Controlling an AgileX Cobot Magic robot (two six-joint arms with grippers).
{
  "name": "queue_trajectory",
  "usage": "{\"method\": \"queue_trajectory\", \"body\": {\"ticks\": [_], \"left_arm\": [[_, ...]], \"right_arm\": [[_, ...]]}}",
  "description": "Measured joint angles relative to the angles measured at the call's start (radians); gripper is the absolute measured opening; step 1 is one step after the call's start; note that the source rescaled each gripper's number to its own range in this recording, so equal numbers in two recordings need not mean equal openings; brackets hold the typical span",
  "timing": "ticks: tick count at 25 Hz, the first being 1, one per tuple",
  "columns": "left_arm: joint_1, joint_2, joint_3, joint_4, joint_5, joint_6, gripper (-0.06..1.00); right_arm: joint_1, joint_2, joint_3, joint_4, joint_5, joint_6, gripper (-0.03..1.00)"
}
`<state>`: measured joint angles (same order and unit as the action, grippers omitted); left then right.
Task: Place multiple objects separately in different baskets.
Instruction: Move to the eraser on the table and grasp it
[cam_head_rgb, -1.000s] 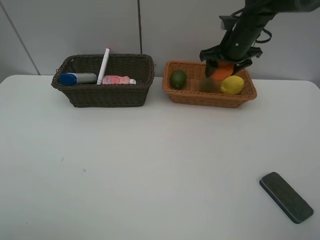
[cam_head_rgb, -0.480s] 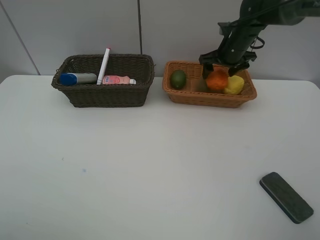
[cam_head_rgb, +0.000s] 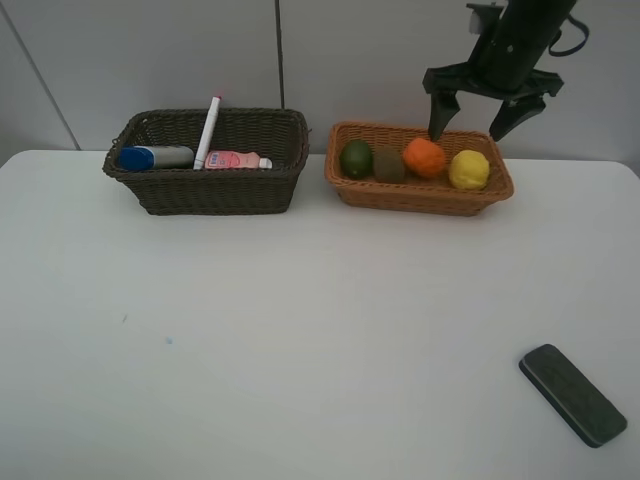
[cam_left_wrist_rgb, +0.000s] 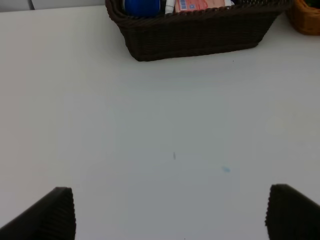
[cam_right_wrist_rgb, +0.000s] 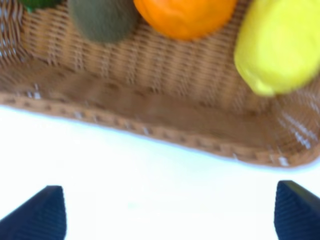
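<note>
The light orange-tan basket (cam_head_rgb: 420, 197) (cam_right_wrist_rgb: 150, 131) holds the lime (cam_head_rgb: 356, 158) (cam_right_wrist_rgb: 37, 4), kiwi (cam_head_rgb: 389, 166) (cam_right_wrist_rgb: 102, 20), orange (cam_head_rgb: 424, 157) (cam_right_wrist_rgb: 185, 15) and lemon (cam_head_rgb: 468, 169) (cam_right_wrist_rgb: 280, 45) in a row. Well above its front rim hangs my right gripper (cam_head_rgb: 468, 130) (cam_right_wrist_rgb: 170, 215), open and holding nothing. The dark brown basket (cam_head_rgb: 205, 190) (cam_left_wrist_rgb: 200, 35) contains the blue-capped bottle (cam_head_rgb: 155, 157) (cam_left_wrist_rgb: 142, 6), the marker (cam_head_rgb: 208, 130) leaning upright and the pink bottle (cam_head_rgb: 237, 160) (cam_left_wrist_rgb: 202, 5). The eraser block (cam_head_rgb: 572, 393) lies on the table at the front right. My left gripper (cam_left_wrist_rgb: 175, 215) is open over bare table, in front of the dark basket.
The white table (cam_head_rgb: 300, 330) stretches wide in front of both baskets. A narrow gap separates the baskets. A grey wall stands close behind them. The eraser sits near the table's front right corner.
My right gripper opened and let go of the orange, then rose out of the light basket. The orange now rests between the kiwi and the lemon.
</note>
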<state>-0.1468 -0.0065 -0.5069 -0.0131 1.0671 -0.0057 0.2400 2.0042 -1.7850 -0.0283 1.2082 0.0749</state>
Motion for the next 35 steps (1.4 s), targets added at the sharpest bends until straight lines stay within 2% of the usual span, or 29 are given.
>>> {"method": "queue_trajectory", "body": {"ticks": [8,13,18,23,28,35], "left_arm": [[0.0,0.0,0.0,0.0,0.0,0.0,1.0],[0.0,0.0,0.0,0.0,0.0,0.0,1.0],[0.0,0.0,0.0,0.0,0.0,0.0,1.0],[0.0,0.0,0.0,0.0,0.0,0.0,1.0],[0.0,0.0,0.0,0.0,0.0,0.0,1.0],[0.0,0.0,0.0,0.0,0.0,0.0,1.0]], "right_arm": [[0.0,-0.37,0.483,-0.031,0.007,0.05,0.97],[0.0,-0.596,0.765,-0.006,0.009,0.05,0.97],[0.0,-0.699,1.001,0.003,-0.101,0.034,0.97],[0.0,-0.699,1.136,0.009,-0.226,0.032,0.97],[0.0,-0.699,1.193,-0.014,-0.307,0.032,0.97],[0.0,-0.612,1.213,-0.039,-0.346,0.025,0.97]]}}
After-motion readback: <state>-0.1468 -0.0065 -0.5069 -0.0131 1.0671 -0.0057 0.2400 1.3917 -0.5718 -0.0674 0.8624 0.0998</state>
